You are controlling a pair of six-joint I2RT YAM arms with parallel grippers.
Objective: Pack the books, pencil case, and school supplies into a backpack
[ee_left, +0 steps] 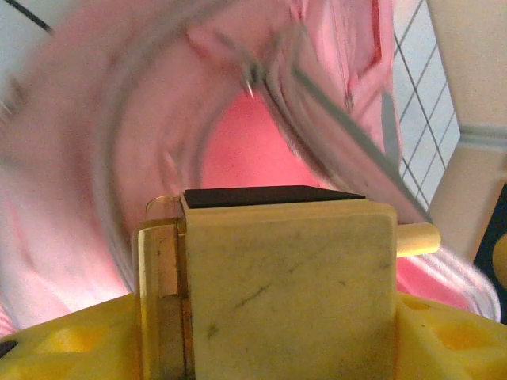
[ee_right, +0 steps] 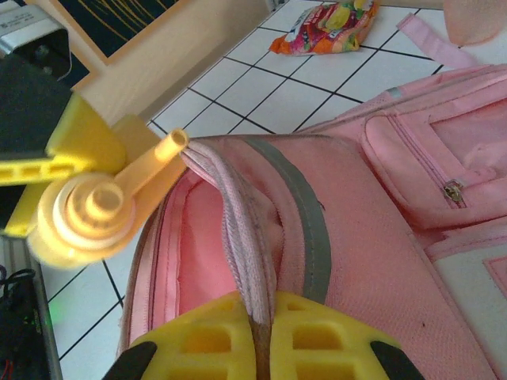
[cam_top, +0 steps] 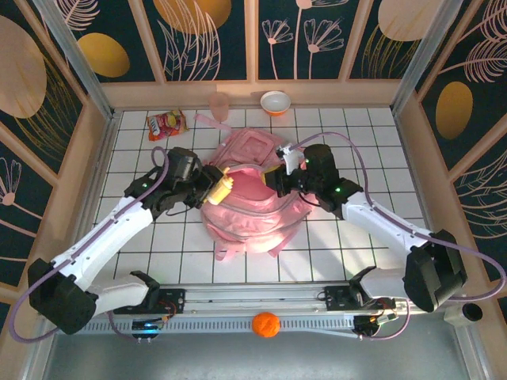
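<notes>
The pink backpack lies in the middle of the table with its main mouth open, showing pink lining. My left gripper is shut on a tan-yellow blocky piece of the school supplies, which has a round crank handle, and holds it at the left rim of the mouth. My right gripper is shut on the zipper edge of the backpack's opening and lifts it at the right side. The books and the pencil case are out of view.
A red-orange snack packet lies at the back left, with a pink cup and a white and orange bowl along the back wall. An orange ball sits near the front rail. Wooden walls enclose the tiled table.
</notes>
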